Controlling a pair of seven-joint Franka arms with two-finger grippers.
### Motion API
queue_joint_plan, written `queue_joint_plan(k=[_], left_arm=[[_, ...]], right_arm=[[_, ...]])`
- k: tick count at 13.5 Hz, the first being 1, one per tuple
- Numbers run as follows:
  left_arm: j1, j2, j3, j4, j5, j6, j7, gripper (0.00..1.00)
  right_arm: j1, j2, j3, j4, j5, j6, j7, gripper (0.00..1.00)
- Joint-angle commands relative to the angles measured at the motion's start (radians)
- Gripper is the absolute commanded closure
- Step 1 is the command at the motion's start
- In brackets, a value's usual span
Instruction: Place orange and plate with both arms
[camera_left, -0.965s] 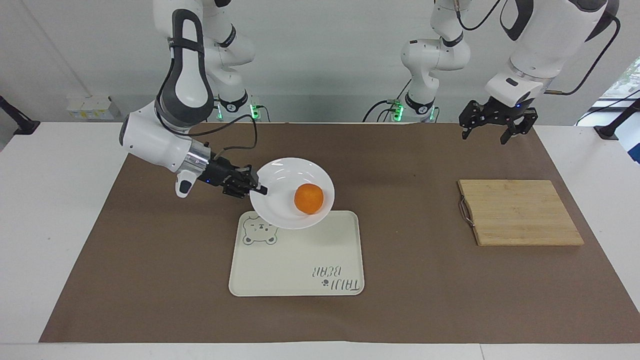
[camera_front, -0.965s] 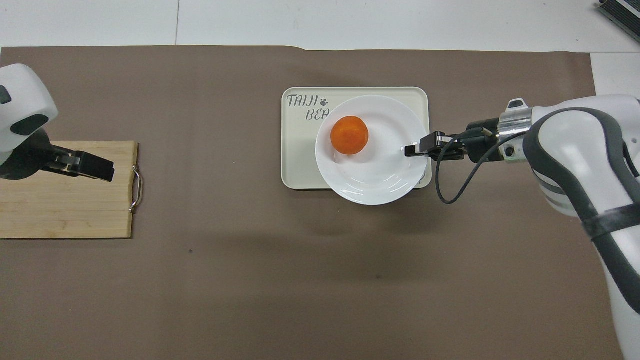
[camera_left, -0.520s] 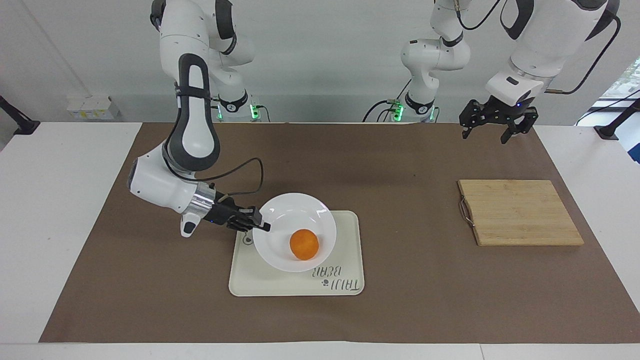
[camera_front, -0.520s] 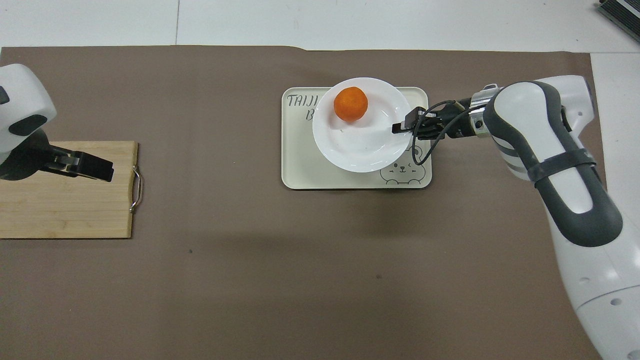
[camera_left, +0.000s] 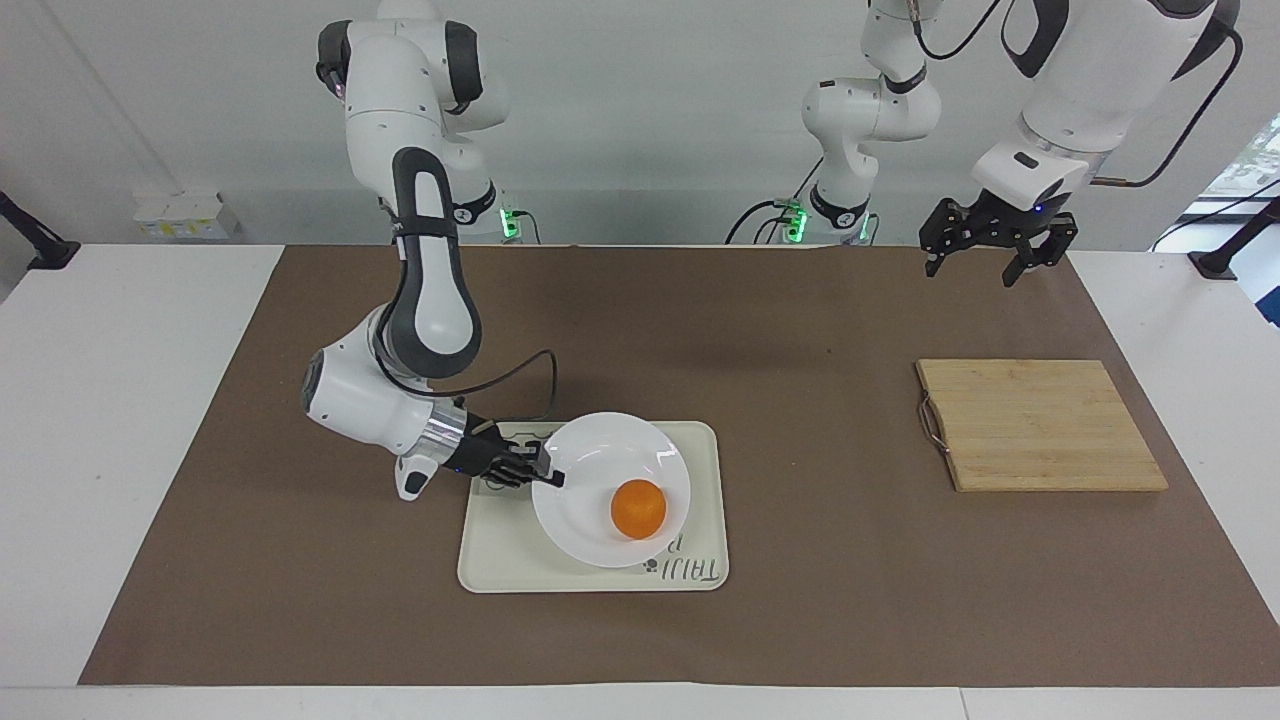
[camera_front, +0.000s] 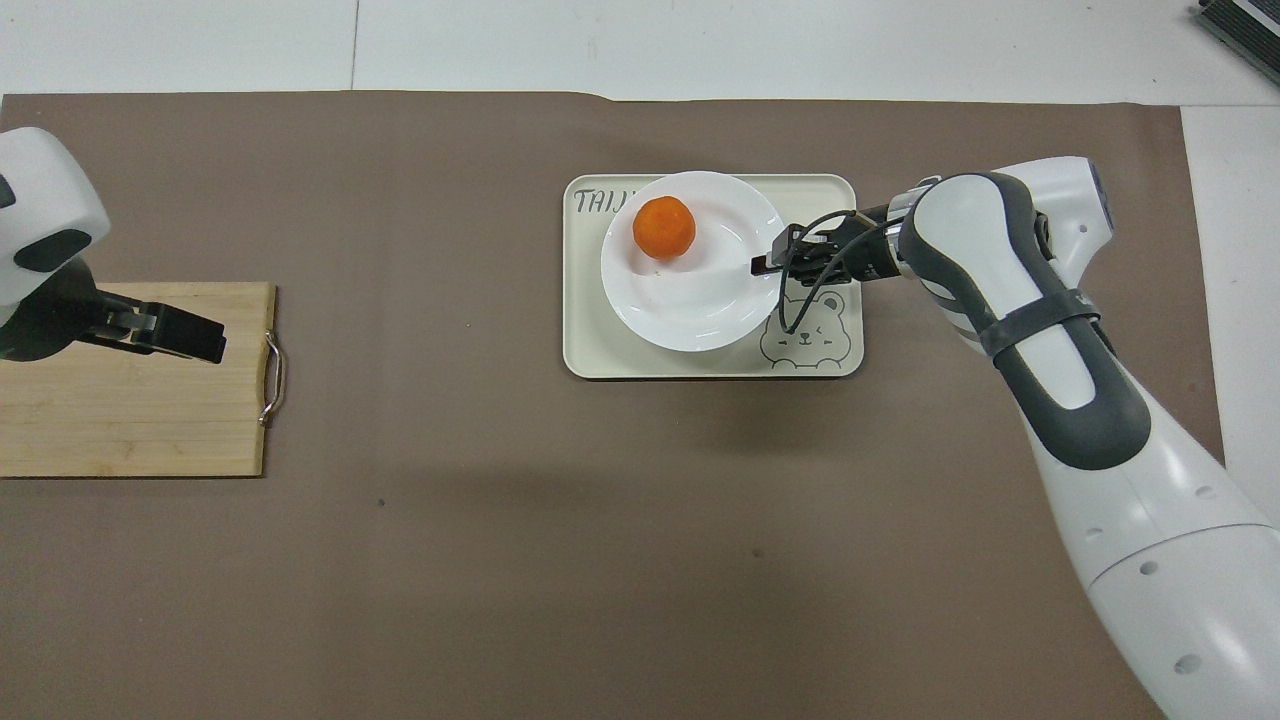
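We start with the table (camera_left: 150, 420) and its brown mat (camera_left: 800, 320), then the cream tray (camera_left: 500, 560) near the middle and the wooden board (camera_left: 1040, 425) toward the left arm's end.

Our right arm (camera_left: 425, 290) reaches low over the tray, and the right gripper (camera_left: 553, 479) has its fingers (camera_front: 765, 265) pinched shut on the rim of the white plate (camera_left: 600, 470). The plate spreads out from those fingers over the tray; whether it rests flat or hangs just above we cannot tell. The orange (camera_left: 638, 508) sits inside the plate, well apart from the fingers, toward the edge away from them.

Our left arm (camera_left: 1060, 90) waits, its left gripper (camera_left: 985, 262) in the air above the board's end of the mat, fingers spread wide and holding nothing.

We judge the plate is being set down on the tray, with release the next step. What could go wrong:

- The grip is on one edge only, so a tilt as the fingers let go could send the orange rolling off the shallow rim.
- If the plate is not fully down, opening would drop it and jolt the orange.
- The fingers, pulling back, might drag the rim and slide the plate off the tray's edge.
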Motion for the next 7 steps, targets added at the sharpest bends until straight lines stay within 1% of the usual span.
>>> queue_joint_plan(k=[1, 2, 5, 7], left_arm=[[0.019, -0.02, -0.01, -0.021, -0.011, 0.015, 0.01, 0.0], [0.019, -0.02, -0.008, -0.021, -0.011, 0.015, 0.01, 0.0], [0.019, -0.02, -0.008, -0.021, -0.01, 0.015, 0.01, 0.0], [0.019, -0.02, -0.008, -0.021, -0.01, 0.015, 0.01, 0.0]], right_arm=[[-0.004, -0.011, 0.002, -0.027, -0.02, -0.025, -0.017, 1.0], [-0.013, -0.007, 0.002, -0.027, -0.049, -0.026, -0.02, 1.0], [-0.02, -0.004, 0.002, -0.028, -0.064, -0.022, -0.047, 1.0], [-0.023, -0.007, 0.001, -0.053, -0.093, -0.017, -0.072, 1.0]])
